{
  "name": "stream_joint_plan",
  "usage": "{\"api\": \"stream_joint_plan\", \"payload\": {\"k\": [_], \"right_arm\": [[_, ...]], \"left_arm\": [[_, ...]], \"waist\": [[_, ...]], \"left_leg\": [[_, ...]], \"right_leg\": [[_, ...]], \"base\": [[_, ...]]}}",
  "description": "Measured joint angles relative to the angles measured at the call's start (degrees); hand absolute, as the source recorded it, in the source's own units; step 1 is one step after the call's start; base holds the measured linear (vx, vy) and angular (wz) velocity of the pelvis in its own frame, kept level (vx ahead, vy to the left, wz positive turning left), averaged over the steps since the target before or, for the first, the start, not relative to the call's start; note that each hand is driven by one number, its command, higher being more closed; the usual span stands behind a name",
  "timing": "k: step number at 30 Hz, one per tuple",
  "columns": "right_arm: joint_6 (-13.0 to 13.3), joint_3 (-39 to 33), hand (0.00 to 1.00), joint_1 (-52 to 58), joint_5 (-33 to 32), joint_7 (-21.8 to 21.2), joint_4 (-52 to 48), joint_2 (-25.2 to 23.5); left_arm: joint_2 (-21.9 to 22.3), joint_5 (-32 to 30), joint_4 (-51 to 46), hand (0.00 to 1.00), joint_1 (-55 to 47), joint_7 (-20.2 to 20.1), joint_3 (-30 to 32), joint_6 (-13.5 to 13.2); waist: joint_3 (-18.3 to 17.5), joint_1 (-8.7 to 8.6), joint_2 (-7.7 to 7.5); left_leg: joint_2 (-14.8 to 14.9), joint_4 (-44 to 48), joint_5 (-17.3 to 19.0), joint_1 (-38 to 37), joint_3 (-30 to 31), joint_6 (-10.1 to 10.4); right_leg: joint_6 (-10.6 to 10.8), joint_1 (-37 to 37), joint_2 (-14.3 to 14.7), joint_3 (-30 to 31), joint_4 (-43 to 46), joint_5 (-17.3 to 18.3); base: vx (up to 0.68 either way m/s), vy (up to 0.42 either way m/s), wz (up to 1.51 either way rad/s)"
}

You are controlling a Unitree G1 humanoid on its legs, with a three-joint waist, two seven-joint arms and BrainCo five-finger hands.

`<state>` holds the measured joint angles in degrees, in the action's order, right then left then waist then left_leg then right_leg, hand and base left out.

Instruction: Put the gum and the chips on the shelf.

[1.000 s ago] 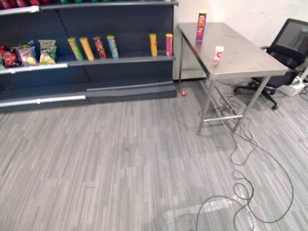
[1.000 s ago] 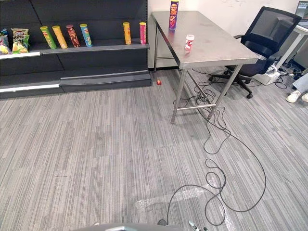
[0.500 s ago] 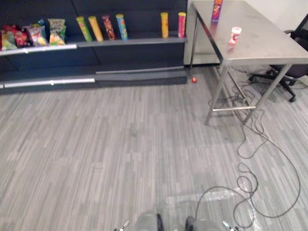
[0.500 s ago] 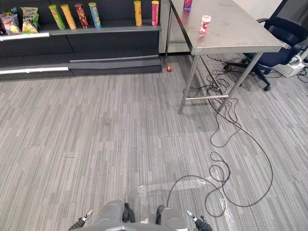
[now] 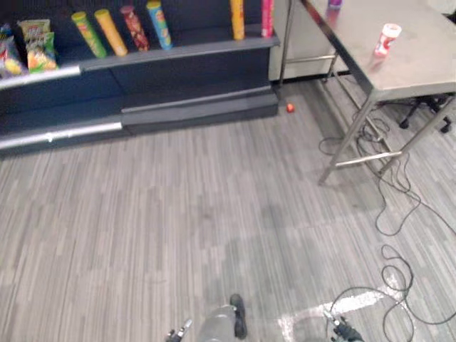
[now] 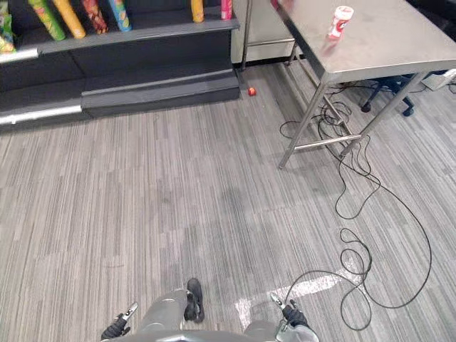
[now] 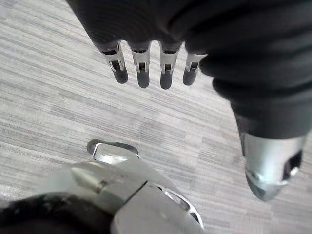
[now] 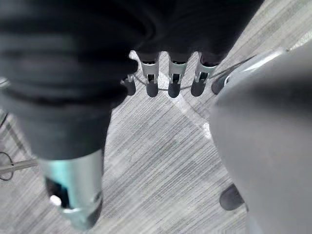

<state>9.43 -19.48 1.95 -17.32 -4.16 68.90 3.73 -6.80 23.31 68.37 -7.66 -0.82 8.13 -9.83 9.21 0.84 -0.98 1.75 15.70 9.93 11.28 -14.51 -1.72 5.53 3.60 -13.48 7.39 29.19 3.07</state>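
- Since a second ago the head camera is tipping downward: shelf and table are sliding toward the top of the head views while nothing on them is shifting, and both hands are now coming into sight at the lower edge
- The gum, a small white tub with a red label, is standing on the steel table, near the long edge that faces the shelf
- The chips can, purple, is standing farther back on the same table, well apart from the gum, with just its lower part peeking in at the top edge
- The shelf is standing to the left of the table, carrying a row of leaning chip tubes, two more upright at its right end, and bags at the left
- The left hand is hanging over the grey striped floor, fingers straight, thumb held apart, gripping nothing
- The right hand is hanging the same way, fingers straight and empty
- A small red ball is lying on the floor just beside the shelf's base, between shelf and table
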Motion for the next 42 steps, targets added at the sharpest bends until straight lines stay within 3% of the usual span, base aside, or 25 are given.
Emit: {"api": "stream_joint_plan", "payload": {"k": [1,2,3,5,6,8,11,13,15,16,17,18,19,21,24,26,27,29,31,33,34,36,38,39,42], "right_arm": [[0.05,0.12,0.00,0.84,-0.03,0.03,-1.11,0.14],[0.13,0.58,0.00,2.59,-0.03,-0.01,-1.55,0.51],[0.13,0.42,0.00,3.14,-0.05,0.03,-1.47,0.78],[0.17,0.90,0.00,2.78,-0.18,-0.04,-1.61,0.70],[0.52,1.66,0.00,2.74,-0.20,0.02,-1.59,0.81],[0.89,2.05,0.00,2.87,-0.20,0.01,-1.57,0.86],[1.06,2.18,0.00,2.54,-0.24,-0.03,-1.74,1.18],[1.17,3.09,0.00,2.51,-0.17,-0.01,-1.83,1.28],[1.17,3.58,0.00,2.92,-0.12,0.01,-1.85,0.86],[1.12,3.96,0.00,3.50,0.07,-0.04,-2.25,0.72],[1.13,4.07,0.00,3.52,0.54,-0.06,-2.73,0.95],[1.35,4.05,0.00,3.33,1.30,-0.15,-2.95,1.74],[1.31,4.04,0.00,2.83,1.69,-0.14,-2.91,2.13],[1.27,4.15,0.00,2.77,1.69,-0.09,-2.87,2.12],[1.28,4.19,0.00,2.62,1.69,-0.13,-3.14,2.18],[1.26,4.32,0.00,2.86,1.67,-0.15,-3.09,2.28],[1.27,4.34,0.00,3.03,1.66,-0.18,-3.12,2.31],[1.33,4.28,0.00,3.18,1.60,-0.19,-3.21,2.48],[1.34,4.31,0.00,3.19,1.56,-0.16,-3.22,2.44],[1.37,4.45,0.00,3.38,1.37,-0.10,-3.30,2.48],[1.38,4.62,0.00,3.36,1.16,-0.09,-3.36,2.53],[1.38,5.29,0.00,3.75,0.36,0.07,-3.94,2.43],[1.41,6.59,0.00,4.18,0.33,0.20,-5.23,2.44],[1.55,6.84,0.00,4.54,0.30,0.29,-5.60,2.35],[1.78,9.11,0.00,4.86,0.32,1.17,-6.24,2.85]], "left_arm": [[-0.85,-2.24,0.02,0.00,-0.06,-0.08,-1.33,-0.02],[-0.97,-3.65,0.00,0.00,-0.34,-0.16,-3.24,-0.03],[-0.91,-4.18,-0.09,0.00,-0.45,-0.17,-3.35,-0.14],[-1.00,-4.40,0.06,0.00,-0.25,-0.10,-3.35,0.01],[-0.97,-4.44,0.16,0.00,-0.25,-0.05,-3.36,0.02],[-0.73,-4.83,0.20,0.00,-0.02,-0.03,-3.26,0.06],[-0.30,-6.64,0.18,0.00,0.84,-0.07,-3.10,0.30],[0.05,-6.65,0.12,0.00,1.27,-0.16,-2.27,0.39],[0.32,-6.67,-0.03,0.00,1.00,-0.24,-0.16,0.37],[1.01,-6.70,0.01,0.00,0.88,-0.23,1.41,0.42],[1.61,-6.71,-0.01,0.00,0.97,-0.27,1.96,0.38],[2.62,-6.73,0.05,0.00,1.33,-0.42,3.18,0.37],[3.59,-6.74,0.00,0.00,1.45,-0.65,3.56,0.29],[3.77,-6.73,-0.17,0.00,2.12,-0.85,3.97,0.30],[5.38,-6.73,-0.24,0.00,4.07,-0.87,4.80,0.36],[6.34,-7.22,-1.21,0.00,4.48,-1.51,5.70,0.23],[6.35,-7.68,-1.21,0.00,4.46,-1.77,5.90,0.23],[6.39,-7.84,-1.29,0.00,4.38,-1.83,6.41,-0.06],[6.58,-7.21,-1.66,0.00,4.09,-1.75,7.74,-0.11],[6.75,-5.81,-3.37,0.00,3.69,-1.79,8.29,-0.14],[6.75,-5.62,-3.68,0.00,3.70,-1.78,8.38,-0.26],[6.91,-5.50,-4.74,0.00,3.62,-1.73,8.30,-1.49],[6.86,-5.55,-5.03,0.00,3.48,-1.67,7.96,-1.90],[6.86,-5.57,-5.05,0.00,3.41,-1.41,7.92,-2.19],[7.03,-5.58,-5.05,0.00,3.22,-0.54,8.06,-2.60]], "waist": [[-0.21,-0.82,-0.27],[-0.66,-1.85,0.60],[-0.85,-2.04,0.53],[-0.80,-2.04,0.54],[-0.70,-2.24,0.65],[0.08,-2.42,1.00],[1.48,-2.45,1.86],[1.72,-2.86,2.07],[1.85,-3.64,1.24],[1.91,-3.76,0.86],[1.87,-3.71,1.48],[1.66,-3.57,3.06],[1.71,-3.46,3.61],[1.57,-3.51,3.62],[1.38,-3.75,3.80],[1.24,-3.68,3.90],[1.01,-3.68,3.98],[0.69,-3.59,4.00],[0.85,-3.50,3.72],[0.52,-1.89,3.63],[0.52,-1.57,3.62],[0.36,-0.65,3.30],[0.22,-0.59,3.04],[0.06,-0.59,2.85],[-0.28,-0.43,2.85]], "left_leg": [[-1.37,-3.71,0.13,-4.49,-0.21,-0.39],[-2.40,-5.56,0.65,-7.66,0.17,-0.76],[-2.57,-6.13,0.85,-8.94,-0.13,-1.22],[-2.64,-7.19,2.38,-12.00,-0.52,-1.96],[-2.52,-8.25,2.97,-13.55,-0.51,-2.09],[-1.91,-10.13,4.05,-17.60,-0.50,-2.21],[-0.33,-11.85,5.90,-22.71,-0.23,-0.99],[0.66,-13.35,6.56,-24.92,0.87,-0.17],[0.94,-14.16,7.43,-28.07,2.15,1.28],[1.47,-13.86,7.80,-30.26,3.47,1.92],[2.14,-13.24,7.69,-30.47,3.91,2.12],[3.62,-11.57,6.31,-30.11,4.30,4.21],[4.67,-10.34,4.22,-29.90,4.41,5.88],[5.98,-8.07,-1.14,-29.34,4.79,7.51],[6.60,-3.08,-6.99,-26.97,9.34,10.25],[7.04,4.59,-11.22,-24.07,11.67,12.57],[7.23,11.65,-15.89,-21.18,12.99,14.61],[7.97,25.77,-15.83,-15.29,13.55,16.93],[8.68,35.01,-12.52,-10.33,10.90,16.04],[10.02,39.02,-4.71,-4.72,4.64,11.04],[10.06,38.57,-3.00,-3.15,3.58,9.82],[9.91,28.40,0.75,1.92,0.30,6.80],[9.35,17.26,0.80,2.72,-0.50,6.48],[8.69,7.72,-0.32,2.51,-0.22,6.13],[7.87,-5.76,-4.60,3.64,3.47,7.39]], "right_leg": [[-1.41,4.60,-0.99,0.51,10.90,-5.65],[-1.32,6.70,-2.02,-0.59,16.88,-11.60],[-1.39,7.74,-2.18,-1.02,19.58,-11.74],[-2.83,13.44,-1.61,-5.78,26.36,-1.82],[-2.47,16.30,-0.64,-9.80,26.85,3.21],[-2.79,18.21,2.05,-15.62,21.47,7.48],[-2.64,20.62,6.50,-18.57,8.29,7.27],[-1.93,21.87,8.10,-18.53,-4.79,3.79],[-1.49,21.10,8.09,-16.93,-17.47,-1.98],[-2.88,20.00,8.07,-16.00,-17.66,-8.61],[-3.69,20.23,8.32,-16.41,-15.99,-9.69],[-5.75,21.27,9.19,-17.30,-12.07,-6.69],[-6.85,21.57,9.69,-17.93,-9.64,-4.85],[-8.79,21.62,10.37,-18.79,-5.43,-1.05],[-9.49,20.09,10.57,-19.68,-4.84,2.47],[-9.87,17.30,11.21,-19.77,-6.02,3.96],[-10.08,14.85,11.56,-19.68,-7.16,4.88],[-10.46,12.04,11.57,-19.58,-8.20,6.37],[-10.83,8.24,11.64,-19.21,-9.09,7.78],[-10.26,3.92,11.80,-17.06,-11.43,8.49],[-10.10,3.07,11.70,-16.61,-11.97,8.57],[-8.28,0.41,10.62,-15.19,-13.66,9.16],[-7.28,-0.85,9.70,-14.29,-14.18,9.75],[-6.15,-1.60,8.88,-13.30,-14.20,10.45],[-3.04,-2.86,7.18,-9.71,-14.08,12.49]], "base": [[0.20,0.112,-0.14],[0.25,0.097,0.09],[0.29,0.100,0.00],[0.32,0.086,-0.25],[0.25,0.047,-0.15],[0.34,0.006,0.05],[0.46,-0.081,0.16],[0.43,-0.121,0.41],[0.56,-0.202,0.59],[0.59,-0.219,0.47],[0.59,-0.264,0.29],[0.70,-0.338,0.09],[0.68,-0.343,0.05],[0.49,-0.241,-0.02],[0.45,-0.189,0.10],[0.35,-0.116,0.00],[0.31,-0.105,-0.04],[0.29,-0.079,-0.03],[0.20,-0.010,-0.06],[0.18,0.042,-0.25],[0.15,0.107,-0.36],[0.12,0.149,-0.37],[0.15,0.173,-0.33],[0.23,0.247,-0.34],[0.34,0.369,-0.48]]}}
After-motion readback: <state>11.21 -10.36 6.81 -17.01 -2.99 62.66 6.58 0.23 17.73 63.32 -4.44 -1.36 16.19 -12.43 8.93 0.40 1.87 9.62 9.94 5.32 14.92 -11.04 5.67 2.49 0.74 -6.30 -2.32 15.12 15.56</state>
